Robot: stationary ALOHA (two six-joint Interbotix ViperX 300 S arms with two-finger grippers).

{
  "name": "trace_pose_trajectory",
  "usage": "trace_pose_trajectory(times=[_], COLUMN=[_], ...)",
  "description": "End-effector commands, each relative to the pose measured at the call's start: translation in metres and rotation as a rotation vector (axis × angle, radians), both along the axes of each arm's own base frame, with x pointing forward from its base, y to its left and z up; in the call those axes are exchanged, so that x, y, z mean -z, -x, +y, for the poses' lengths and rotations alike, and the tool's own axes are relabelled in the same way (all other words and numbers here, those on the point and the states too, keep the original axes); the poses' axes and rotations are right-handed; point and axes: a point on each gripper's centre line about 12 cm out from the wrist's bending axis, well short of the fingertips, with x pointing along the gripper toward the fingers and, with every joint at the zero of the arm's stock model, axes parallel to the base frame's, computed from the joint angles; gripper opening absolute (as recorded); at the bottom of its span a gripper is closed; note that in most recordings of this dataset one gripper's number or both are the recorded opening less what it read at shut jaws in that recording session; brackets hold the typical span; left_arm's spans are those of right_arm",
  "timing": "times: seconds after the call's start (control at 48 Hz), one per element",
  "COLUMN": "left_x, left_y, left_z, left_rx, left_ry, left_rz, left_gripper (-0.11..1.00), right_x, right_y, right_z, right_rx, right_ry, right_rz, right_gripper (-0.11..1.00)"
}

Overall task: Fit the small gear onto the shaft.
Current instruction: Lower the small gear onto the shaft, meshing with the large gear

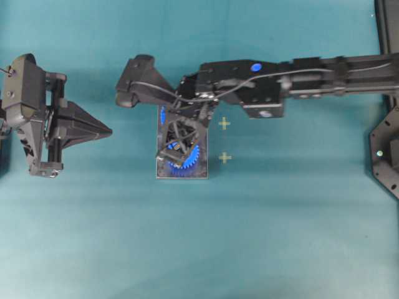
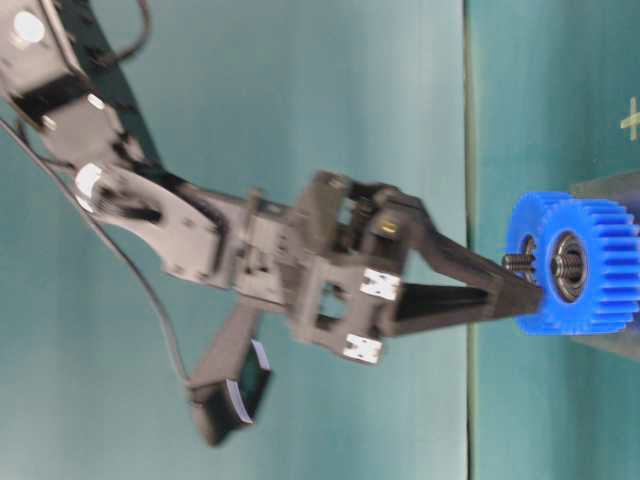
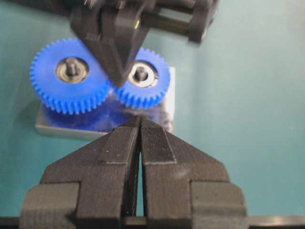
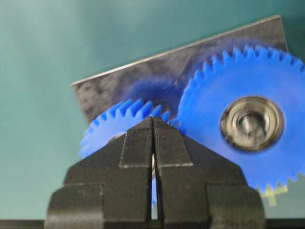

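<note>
Two blue toothed plastic gears sit side by side on the dark grey rectangular plate point(image 3: 102, 125), teeth meshing. The small gear point(image 3: 143, 78), with its silver bearing centre, lies at centre of the left wrist view, right of the larger blue gear point(image 3: 69, 76). The short metal shaft point(image 3: 140, 73) shows through the small gear's bearing as a dark pin end, so the gear is seated on it; the shaft's collar and base are hidden inside the hub.

My right gripper point(image 4: 152, 119) has its two black ridged fingers pressed together, nothing between them, tips resting at the rim of the small gear point(image 4: 121, 121). In my right wrist view those fingers cover the gear's hub and lower half, so only an arc of teeth shows at left centre, blurred. The larger gear point(image 4: 248, 124) fills the right side, its far teeth cut off by the frame edge.

From overhead, my right arm crosses the middle of the frame and hides part of the plate point(image 1: 162, 171); blue teeth show at the plate's left edge and in an arc below the fingers.

My left gripper point(image 1: 106, 131) hangs at the left of the overhead frame, well apart from the plate, its fingers also together and empty, high above the teal table point(image 1: 280, 237).
</note>
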Motion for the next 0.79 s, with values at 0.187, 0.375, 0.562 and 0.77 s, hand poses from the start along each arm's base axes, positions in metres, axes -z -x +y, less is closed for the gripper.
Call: trace_pose_trajectory(times=[0.187, 0.375, 0.562, 0.77], left_x=[-0.009, -0.008, -0.007, -0.007], left_y=[-0.003, -0.003, -0.002, -0.003], left_z=[0.0, 0.0, 0.0, 0.0], left_rx=[0.001, 0.001, -0.001, -0.001], left_ry=[-0.001, -0.001, -0.001, -0.001], left_rz=[-0.031, -0.028, -0.026, -0.034], left_gripper=[0.0, 0.0, 0.0, 0.0], right_x=[-0.006, -0.014, -0.023, -0.037], right_y=[0.026, 0.054, 0.073, 0.046], right_z=[0.005, 0.032, 0.039, 0.015], right_rx=[-0.004, -0.002, 0.034, 0.086], right_ry=[-0.008, -0.04, -0.051, -0.025], right_rz=[0.036, 0.066, 0.059, -0.085], right_gripper=[0.0, 0.0, 0.0, 0.0])
